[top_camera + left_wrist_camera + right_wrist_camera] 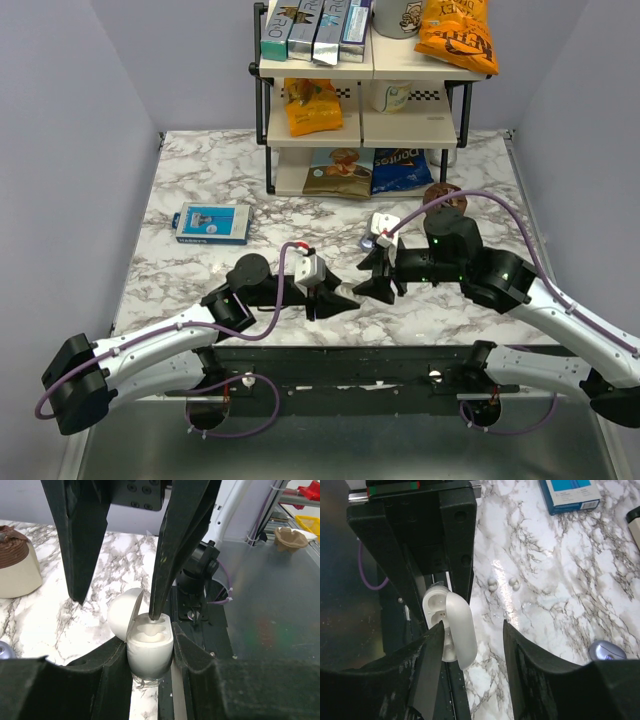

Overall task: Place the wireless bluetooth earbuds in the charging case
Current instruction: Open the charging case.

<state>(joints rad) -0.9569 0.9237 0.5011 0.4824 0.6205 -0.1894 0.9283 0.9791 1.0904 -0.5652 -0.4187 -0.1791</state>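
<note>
The charging case (149, 652), pale and rounded, stands upright with its lid (124, 612) hinged open. My left gripper (150, 657) is shut on its body, one pad on each side. Both sockets (436, 607) in the case look empty. My right gripper (472, 640) is open above it, with the lid (461, 630) between its fingers. One fingertip (154, 611) reaches down into the case's top. Two tiny pale earbuds (492, 583) (514, 583) lie side by side on the marble beyond the case. In the top view both grippers (335, 300) (375, 280) meet near the table's front edge with the case visible between them.
A blue box (211, 224) lies at the left. A shelf rack (268, 120) with snack bags stands at the back. A brown-topped cup (443, 197) and a small grey-blue pebble (606, 651) sit close to the right arm. The table's front edge (380, 345) is just in front of the grippers.
</note>
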